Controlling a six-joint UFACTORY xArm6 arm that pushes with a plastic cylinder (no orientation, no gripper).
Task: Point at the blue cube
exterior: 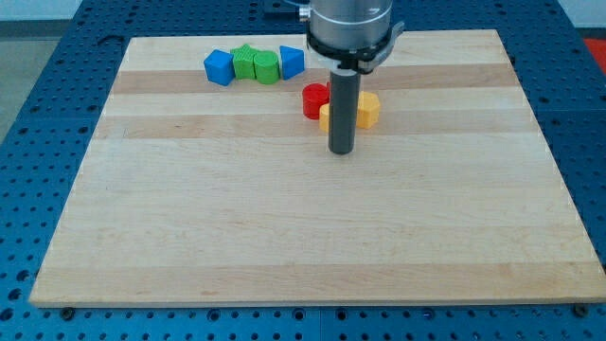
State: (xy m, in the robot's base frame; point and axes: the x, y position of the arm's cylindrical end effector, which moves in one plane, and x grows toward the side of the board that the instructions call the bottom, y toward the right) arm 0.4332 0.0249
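Note:
A blue cube (219, 67) sits near the view's top left on the wooden board (284, 218). It is at the left end of a row with a green star-like block (246, 62), a green block (266, 67) and another blue block (292, 62). My tip (341, 151) rests on the board below and to the right of this row, well apart from the blue cube. A red block (314, 99) and yellow blocks (367, 109) lie just behind the rod, partly hidden by it.
The board lies on a blue perforated table (57, 114). The arm's grey wrist (348, 28) hangs over the board's top edge.

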